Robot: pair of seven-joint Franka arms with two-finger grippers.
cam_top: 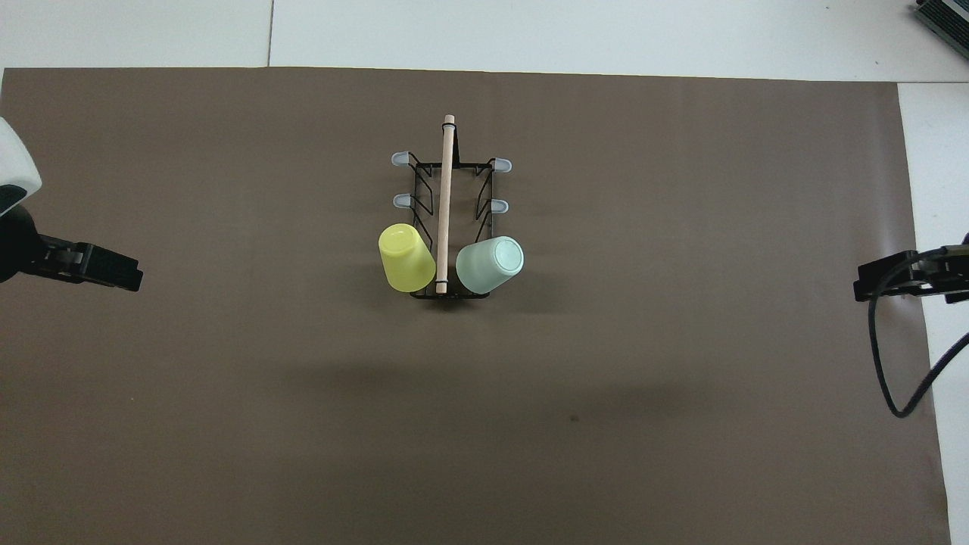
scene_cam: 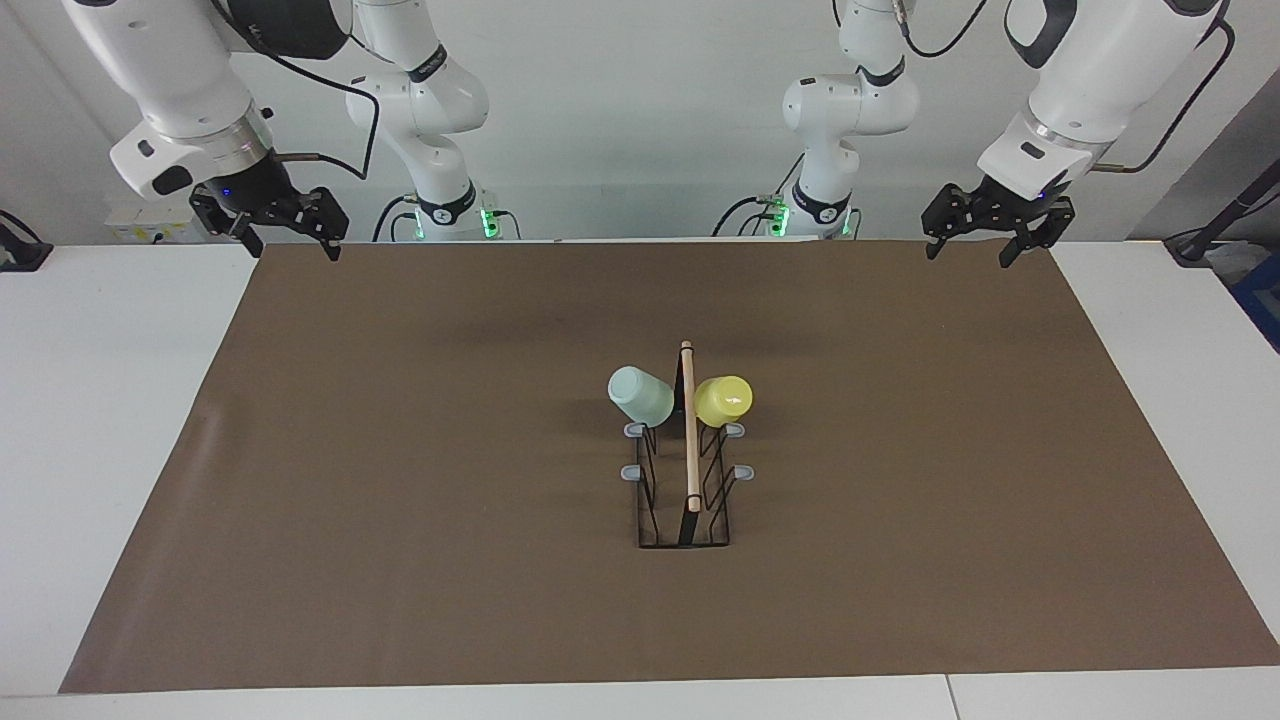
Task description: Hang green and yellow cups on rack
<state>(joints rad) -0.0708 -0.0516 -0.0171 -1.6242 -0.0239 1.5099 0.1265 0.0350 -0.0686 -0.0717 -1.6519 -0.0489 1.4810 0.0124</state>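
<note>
Two cups hang on the rack, each tipped mouth-down over a prong at the rack's end nearest to my bases. My green cup sits on the side of the rack toward my right arm's end of the table, its closed bottom pointing up and outward. My yellow cup sits on the side toward my left arm's end, leaning the same way, away from the wooden rod. That rod runs along the top of the rack between the two cups, and each cup lies just beside it. Four grey-tipped prongs stand bare on the rack, two on each side, farther from me than the cups. The rack itself stands on the brown mat, about midway between the mat's two ends.

My left gripper hangs in the air well apart from the rack, over the mat near the middle of its edge at my left arm's end. Its fingers are spread and hold nothing. My right gripper hangs over the mat near the middle of its edge at my right arm's end, equally well apart from the rack, fingers likewise spread and empty.
</note>
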